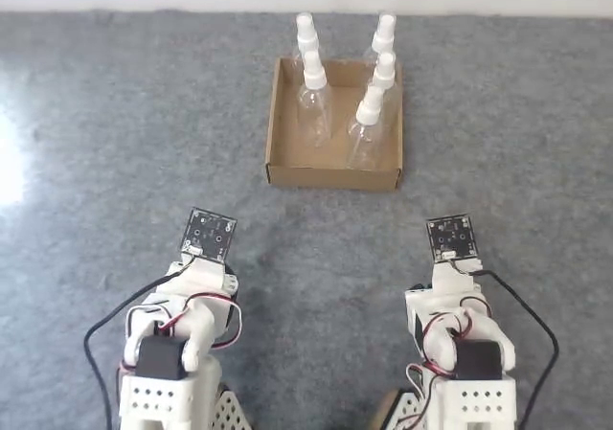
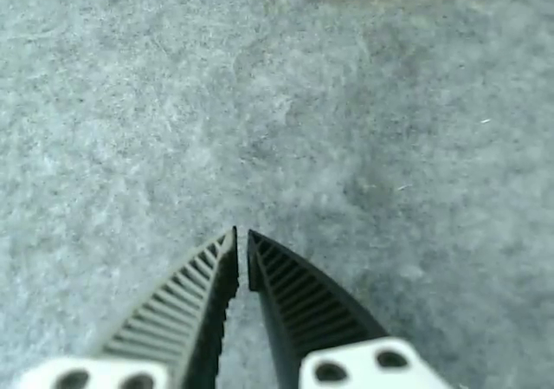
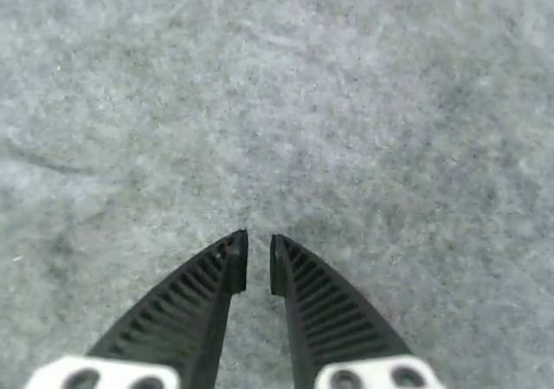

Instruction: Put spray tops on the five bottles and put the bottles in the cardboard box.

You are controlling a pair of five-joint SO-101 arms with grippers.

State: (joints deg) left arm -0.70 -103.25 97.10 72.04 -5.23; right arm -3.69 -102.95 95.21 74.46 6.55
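Risk: the bottles (image 1: 314,112) crowd the cardboard box (image 1: 330,174), so a reach in could tip one; whether the two far ones stand inside or just behind cannot be told. Count: five bottles, five spray tops (image 1: 369,110) on, one box. The left gripper (image 2: 242,235) and right gripper (image 3: 257,240) are nearly pressed together and empty, well short of the box.

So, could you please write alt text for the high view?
Five bottles with spray tops stand at a cardboard box on a grey table; the back two may be behind it. The left arm and right arm sit well short of it.
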